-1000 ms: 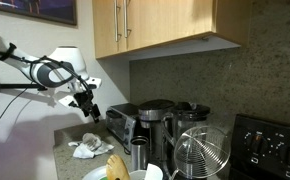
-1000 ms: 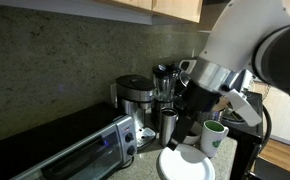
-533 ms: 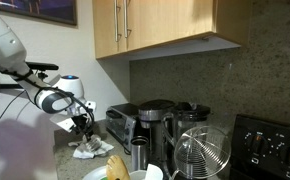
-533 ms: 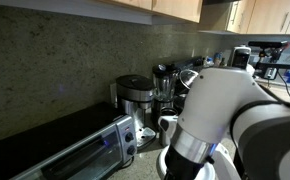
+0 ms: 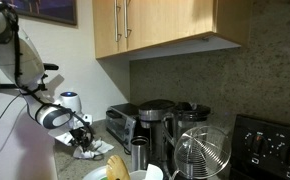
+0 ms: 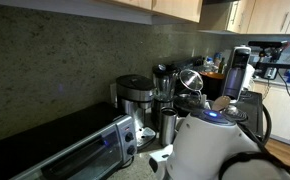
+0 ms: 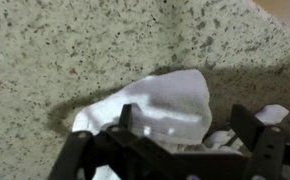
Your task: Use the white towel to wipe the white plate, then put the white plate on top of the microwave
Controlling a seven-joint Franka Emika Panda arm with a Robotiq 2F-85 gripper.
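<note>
The white towel (image 7: 170, 100) lies crumpled on the speckled counter. In an exterior view it (image 5: 89, 152) sits left of the toaster-oven-like microwave (image 5: 120, 122). My gripper (image 7: 185, 114) is open, down over the towel, one finger on each side of the cloth; it also shows in an exterior view (image 5: 84, 143). The white plate (image 5: 137, 176) shows at the bottom edge with a yellow object (image 5: 116, 166) in front of it. In an exterior view my arm (image 6: 220, 145) hides the plate; the microwave (image 6: 60, 150) stands at the left.
A coffee maker (image 5: 155, 120) (image 6: 135, 96) stands beside the microwave. A metal cup (image 5: 138, 153), a glass pot (image 5: 200, 152) and a black stove (image 5: 270, 145) stand to the right. Wooden cabinets (image 5: 165, 25) hang overhead.
My arm has come down from above the counter onto the towel. In an exterior view it has swung across and now covers the plate and mug.
</note>
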